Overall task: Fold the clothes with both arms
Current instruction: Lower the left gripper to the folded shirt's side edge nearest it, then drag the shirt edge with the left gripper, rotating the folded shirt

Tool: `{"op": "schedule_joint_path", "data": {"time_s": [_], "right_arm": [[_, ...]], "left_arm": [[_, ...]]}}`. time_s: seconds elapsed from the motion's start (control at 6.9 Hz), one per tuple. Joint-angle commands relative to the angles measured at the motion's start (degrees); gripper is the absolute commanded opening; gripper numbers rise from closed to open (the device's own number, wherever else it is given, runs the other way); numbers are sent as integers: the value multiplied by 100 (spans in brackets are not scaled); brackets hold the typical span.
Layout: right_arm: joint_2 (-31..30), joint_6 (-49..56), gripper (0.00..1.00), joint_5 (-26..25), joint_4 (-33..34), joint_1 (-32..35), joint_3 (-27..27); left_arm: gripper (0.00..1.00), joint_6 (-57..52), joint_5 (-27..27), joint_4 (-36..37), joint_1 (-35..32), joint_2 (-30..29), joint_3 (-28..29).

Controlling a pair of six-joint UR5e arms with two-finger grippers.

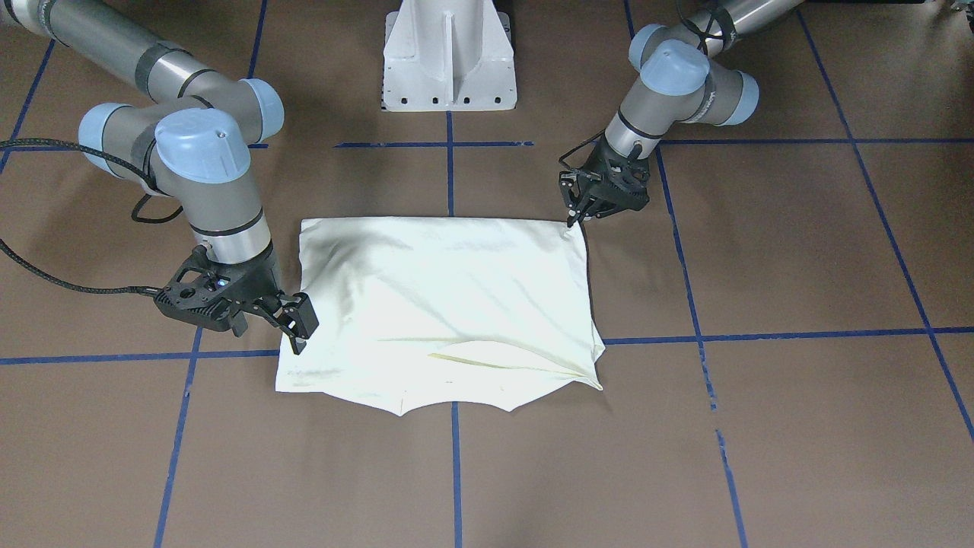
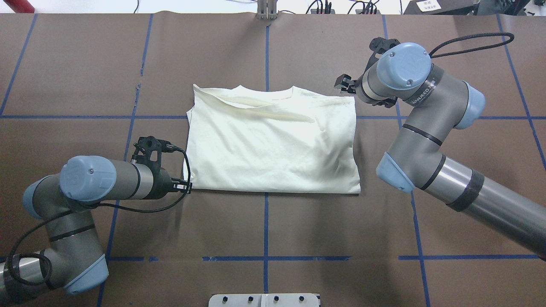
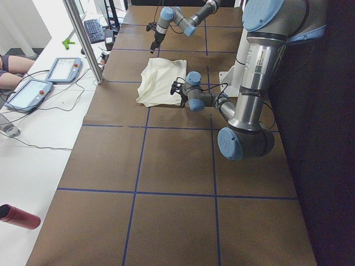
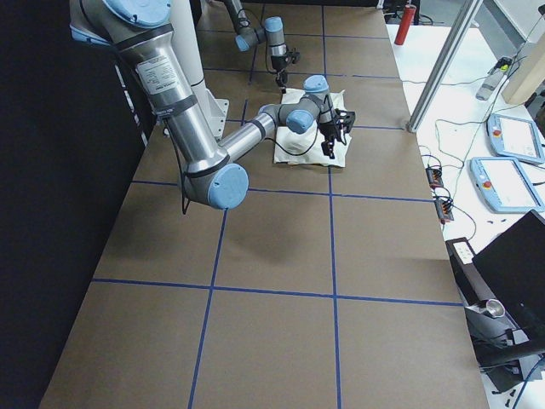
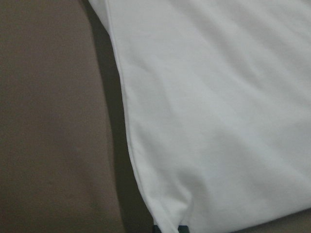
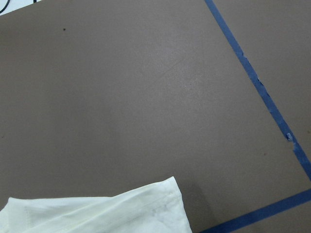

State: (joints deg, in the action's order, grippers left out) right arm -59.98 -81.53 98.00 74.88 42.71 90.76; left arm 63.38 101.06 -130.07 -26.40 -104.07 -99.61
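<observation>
The folded pale shirt [image 2: 273, 145] lies flat on the brown surface [image 2: 341, 230], the left fingers [image 1: 571, 219] clenched on its near corner and the right fingers [image 1: 295, 335], open and empty, raised above the opposite far edge, likely to lift for another fold

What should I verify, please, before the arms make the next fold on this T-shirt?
1. T-shirt lies folded and flat on the table: ok.
2. Left hand is at its shirt corner: ok.
3. Left hand actually pinches the fabric: ok.
4. Right hand has hold of the shirt: not ok. Its jaws stand apart, and the right wrist view shows the corner lying free.
5. Arms are on opposite sides of the shirt, uncrossed: ok.
</observation>
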Motion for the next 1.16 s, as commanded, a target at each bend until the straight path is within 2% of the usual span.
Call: {"op": "schedule_joint_path", "data": {"time_s": [0.0, 0.29, 0.43, 0.58, 1.01], "right_arm": [[-5, 6, 100, 0, 0, 0, -6], [4, -3, 100, 9, 0, -9, -6], [12, -38, 100, 0, -9, -9, -6], [12, -38, 100, 9, 0, -9, -6], [39, -56, 100, 0, 0, -17, 29]], "left_arm": [[0, -132, 2, 25, -92, 27, -93], [0, -1182, -16, 86, -801, 45, 81], [0, -1779, 1, 96, -1293, 10, 369], [0, -2142, 10, 78, -1724, -243, 885], [0, -2427, -33, 34, -2378, -2285, 3421]]}}
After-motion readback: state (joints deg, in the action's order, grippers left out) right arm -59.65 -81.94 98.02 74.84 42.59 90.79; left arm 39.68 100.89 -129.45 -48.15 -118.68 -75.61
